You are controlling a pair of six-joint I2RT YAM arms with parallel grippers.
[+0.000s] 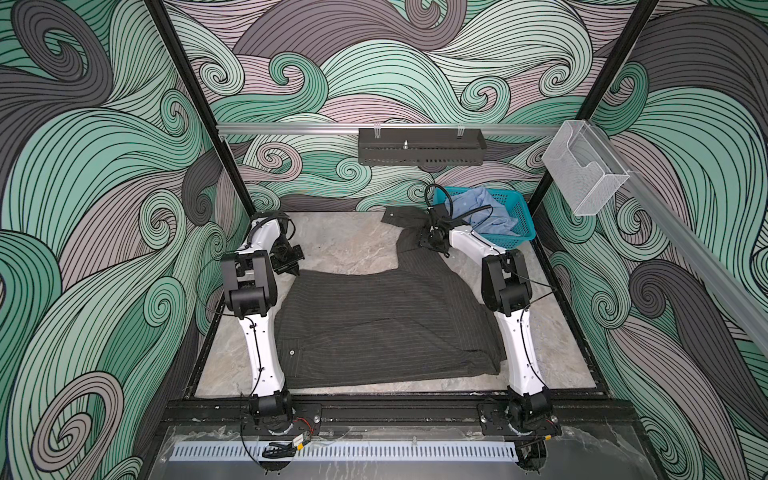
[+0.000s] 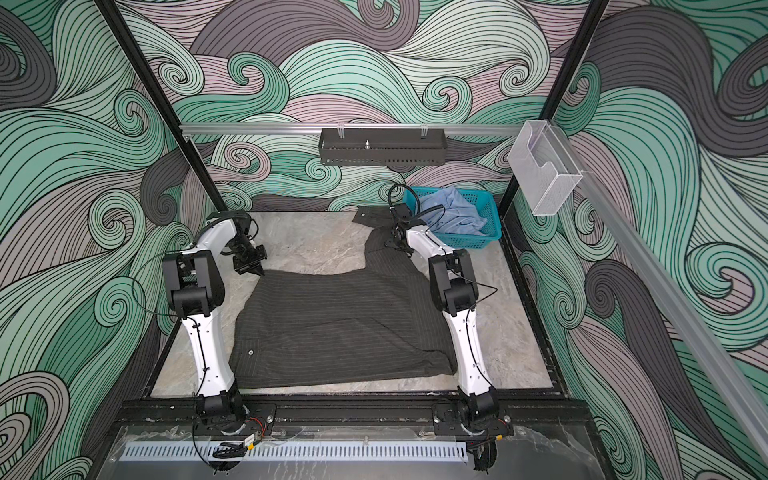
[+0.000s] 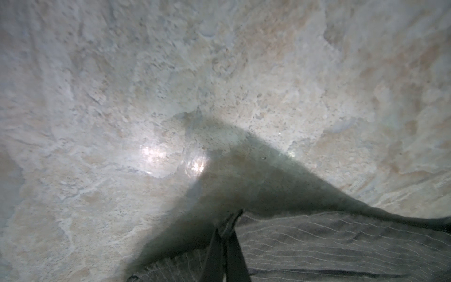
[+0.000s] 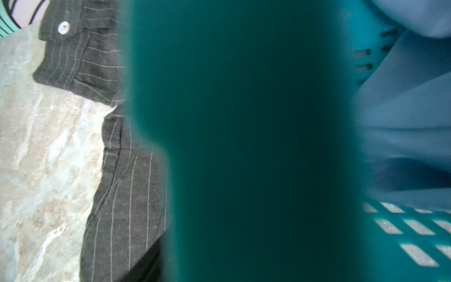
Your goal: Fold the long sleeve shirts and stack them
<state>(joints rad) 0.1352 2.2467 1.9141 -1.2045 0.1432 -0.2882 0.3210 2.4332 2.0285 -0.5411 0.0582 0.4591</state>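
- The grey shirt [image 1: 374,324] [image 2: 340,328] lies spread over the middle of the surface [image 1: 345,245], between the two arms, with one side close to the near edge.
- One sleeve [image 1: 409,237] runs from the shirt's far right part toward the far edge. Its cuff [image 4: 80,48], with a white button, lies flat just beside the basket.
- The blue shirt [image 1: 478,208] sits crumpled inside the teal basket [image 1: 521,235], which stands in the far right corner of the surface.
- The left end effector [image 1: 296,272] [image 3: 228,227] is at the grey shirt's far left corner. Its fingers are pressed together and pinch the cloth edge, which rises off the surface there and casts a shadow.
- The right end effector [image 1: 434,237] is over the sleeve, next to the basket's near left corner. It is dark against dark cloth in both top views, and a teal blur fills the middle of the right wrist view, but its fingers are spread.
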